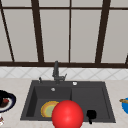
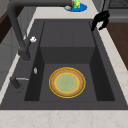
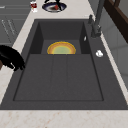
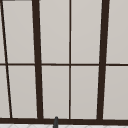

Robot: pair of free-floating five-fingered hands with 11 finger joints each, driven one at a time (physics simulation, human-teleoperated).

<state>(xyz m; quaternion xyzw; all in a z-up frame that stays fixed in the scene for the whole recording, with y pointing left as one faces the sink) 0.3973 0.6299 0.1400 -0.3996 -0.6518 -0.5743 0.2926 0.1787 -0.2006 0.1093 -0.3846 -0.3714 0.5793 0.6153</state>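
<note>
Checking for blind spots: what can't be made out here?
Front view: the red ball covers part of the yellow plate.
Front view: the left edge cuts the left hand and the dark plate.
Front view: the right edge cuts the blue dish; its contents are too small.
Right side view: the left edge cuts the right hand.

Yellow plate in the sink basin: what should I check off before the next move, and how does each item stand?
1. Yellow plate lies flat on the basin floor: ok.
2. Nothing rests on the plate: ok.
3. Right hand is at the sink's front rim, apart from the plate: ok.
4. Right hand carries nothing: ok.
5. Left hand touches the dark plate on the left counter: cannot tell.
</note>
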